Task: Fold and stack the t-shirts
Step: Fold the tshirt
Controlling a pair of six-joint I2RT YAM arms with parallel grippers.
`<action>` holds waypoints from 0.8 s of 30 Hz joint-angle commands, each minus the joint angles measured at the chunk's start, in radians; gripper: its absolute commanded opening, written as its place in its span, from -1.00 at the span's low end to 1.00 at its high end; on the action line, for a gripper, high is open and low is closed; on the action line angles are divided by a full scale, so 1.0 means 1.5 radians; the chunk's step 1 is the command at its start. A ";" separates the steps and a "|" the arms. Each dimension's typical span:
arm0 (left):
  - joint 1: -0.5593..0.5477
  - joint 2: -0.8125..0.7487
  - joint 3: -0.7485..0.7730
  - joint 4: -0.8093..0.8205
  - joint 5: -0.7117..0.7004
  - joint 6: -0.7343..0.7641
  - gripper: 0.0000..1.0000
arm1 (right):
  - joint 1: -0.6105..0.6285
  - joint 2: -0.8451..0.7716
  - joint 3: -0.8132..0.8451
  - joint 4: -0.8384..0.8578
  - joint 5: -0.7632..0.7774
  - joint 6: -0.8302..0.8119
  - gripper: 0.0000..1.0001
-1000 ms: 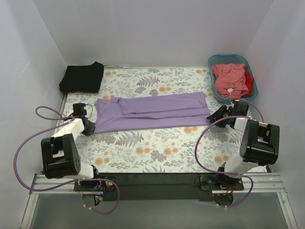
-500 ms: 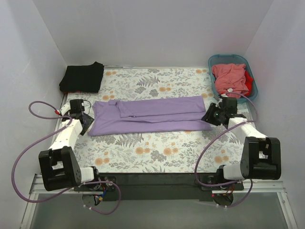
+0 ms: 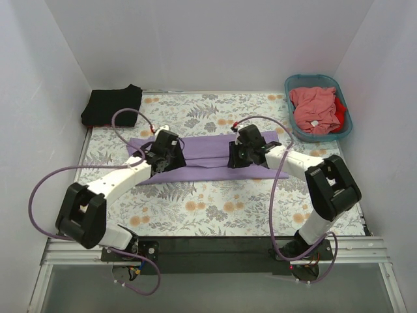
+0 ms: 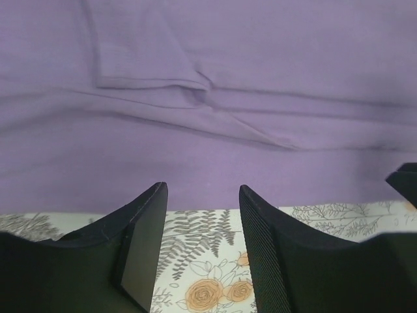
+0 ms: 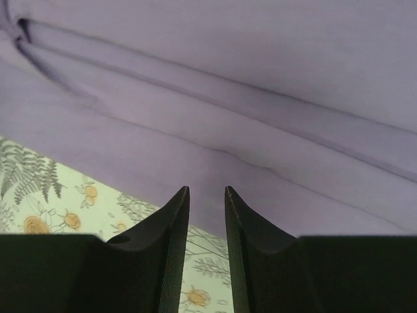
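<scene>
Lavender t-shirt (image 3: 207,146): long folded band, lying flat mid-scene. Left gripper (image 4: 202,190) and right gripper (image 5: 206,191): both moved in from the band's ends to its near edge. Jaws parted, the right narrowly, holding nothing. Lengthwise fold judged complete, crosswise fold next.

A plain lavender-purple t-shirt (image 3: 207,151) is seen on a table (image 3: 215,202) patterned with grey-green ferns and orange roses on white. A plain black t-shirt (image 3: 112,105) is seen at the far left corner. A salmon-pink t-shirt (image 3: 315,109) and a red t-shirt (image 3: 339,107) are seen in a teal basket (image 3: 311,77) at the far right corner.
</scene>
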 commanded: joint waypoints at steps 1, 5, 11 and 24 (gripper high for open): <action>-0.053 0.062 0.048 0.043 0.038 0.031 -0.08 | 0.048 0.023 0.039 0.036 -0.021 0.014 -0.31; -0.072 0.139 0.088 0.062 0.066 0.031 -0.20 | 0.083 0.060 0.038 0.090 -0.052 0.050 -0.32; -0.076 0.200 0.091 0.052 0.098 0.018 -0.28 | 0.091 0.103 0.039 0.160 -0.125 0.090 -0.36; -0.087 0.220 0.067 -0.012 0.111 0.009 -0.29 | 0.091 0.157 0.050 0.216 -0.151 0.123 -0.42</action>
